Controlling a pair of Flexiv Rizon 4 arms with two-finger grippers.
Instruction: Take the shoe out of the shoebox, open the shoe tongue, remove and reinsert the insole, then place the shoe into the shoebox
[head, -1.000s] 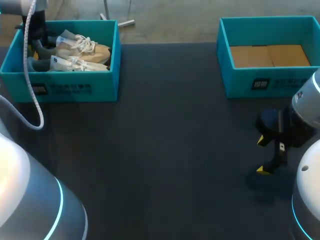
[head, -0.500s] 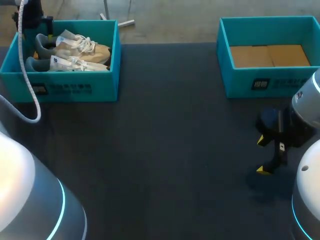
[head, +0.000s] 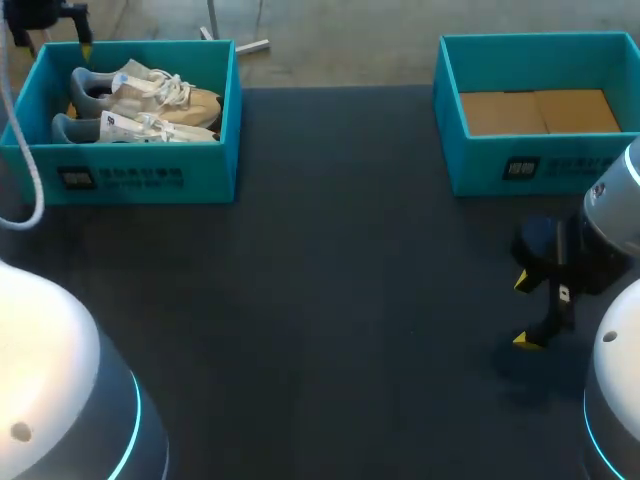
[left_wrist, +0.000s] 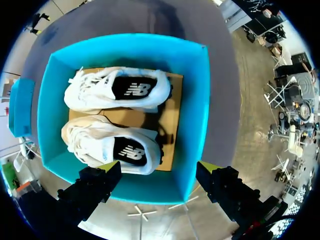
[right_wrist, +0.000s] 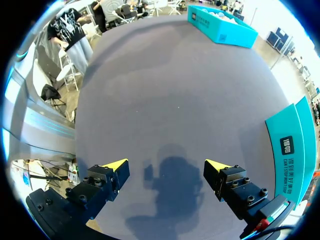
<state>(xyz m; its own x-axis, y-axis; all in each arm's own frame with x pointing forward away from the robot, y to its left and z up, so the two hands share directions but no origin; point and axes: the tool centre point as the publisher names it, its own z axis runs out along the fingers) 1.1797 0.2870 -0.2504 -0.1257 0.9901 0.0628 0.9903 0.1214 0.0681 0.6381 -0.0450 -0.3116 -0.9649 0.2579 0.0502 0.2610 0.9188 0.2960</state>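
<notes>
A teal shoebox (head: 130, 175) stands at the table's far left with a pair of beige and white shoes (head: 150, 100) lying in it side by side. My left gripper (head: 62, 30) hangs open above the box's far left corner, touching nothing. In the left wrist view both shoes (left_wrist: 117, 90) lie below, insoles up, inside the box (left_wrist: 197, 115), and the gripper (left_wrist: 160, 169) is well above the heel end with nothing between its fingers. My right gripper (head: 528, 312) hovers open and empty over bare table at the right, as the right wrist view (right_wrist: 166, 165) also shows.
A second teal box (head: 530, 165) with only a brown cardboard floor (head: 540, 110) stands at the far right, just beyond my right gripper. Its wall (right_wrist: 295, 150) is close beside that gripper. Dark table mat (head: 330, 300) spans the middle.
My left gripper has opened and lifted up and back out of the shoebox, away from the shoes' heels. The shoes stay in the box. The right arm has not moved.
</notes>
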